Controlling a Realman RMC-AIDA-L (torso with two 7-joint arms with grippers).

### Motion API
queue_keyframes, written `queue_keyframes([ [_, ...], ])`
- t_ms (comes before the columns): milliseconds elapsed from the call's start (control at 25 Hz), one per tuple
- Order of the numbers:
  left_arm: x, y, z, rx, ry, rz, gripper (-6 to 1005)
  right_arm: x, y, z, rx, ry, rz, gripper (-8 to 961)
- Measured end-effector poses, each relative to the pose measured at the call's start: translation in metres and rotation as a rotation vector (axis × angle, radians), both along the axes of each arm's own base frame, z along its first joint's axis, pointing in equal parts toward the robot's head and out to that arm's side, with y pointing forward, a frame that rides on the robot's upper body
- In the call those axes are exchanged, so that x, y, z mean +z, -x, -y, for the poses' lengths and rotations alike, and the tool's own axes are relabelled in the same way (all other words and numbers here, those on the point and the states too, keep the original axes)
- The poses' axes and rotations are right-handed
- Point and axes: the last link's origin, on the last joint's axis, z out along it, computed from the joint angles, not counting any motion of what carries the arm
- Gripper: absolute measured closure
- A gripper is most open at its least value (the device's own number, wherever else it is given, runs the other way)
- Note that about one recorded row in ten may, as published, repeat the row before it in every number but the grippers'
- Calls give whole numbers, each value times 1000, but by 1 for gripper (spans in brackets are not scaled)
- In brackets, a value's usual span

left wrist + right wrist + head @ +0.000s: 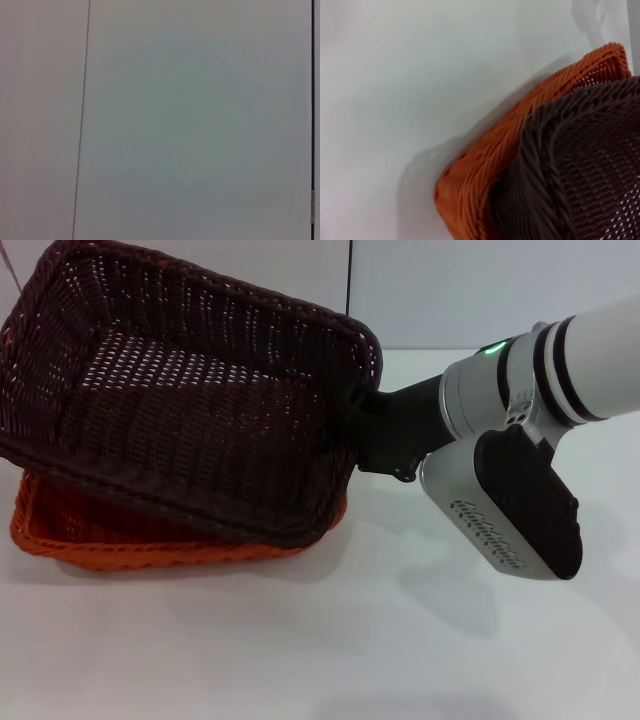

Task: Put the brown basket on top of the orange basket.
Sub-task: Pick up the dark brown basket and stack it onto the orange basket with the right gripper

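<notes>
You have the orange basket (150, 545) nearest, lying flat on the white table (330, 640) at about eight o'clock in the head view, only its near rim and left corner showing. The brown basket (190, 400) sits over it, tilted, its near edge inside or on the orange rim and its far side raised; it covers most of the orange one. At three o'clock of the brown basket your right gripper (358, 410) meets its right rim, and appears clamped on that rim, though the fingers are mostly hidden. The left wrist view shows only a plain wall (190, 120).
</notes>
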Motion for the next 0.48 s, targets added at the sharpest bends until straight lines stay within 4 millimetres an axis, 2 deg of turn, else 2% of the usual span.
queue_keyframes([
  [320, -2, -1, -3, -1, 9, 6, 192, -3, -5, -4, -39, -23, -57, 781],
  [480, -2, -2, -5, -1, 14, 9, 192, -1, -6, -4, -40, -32, -65, 662],
])
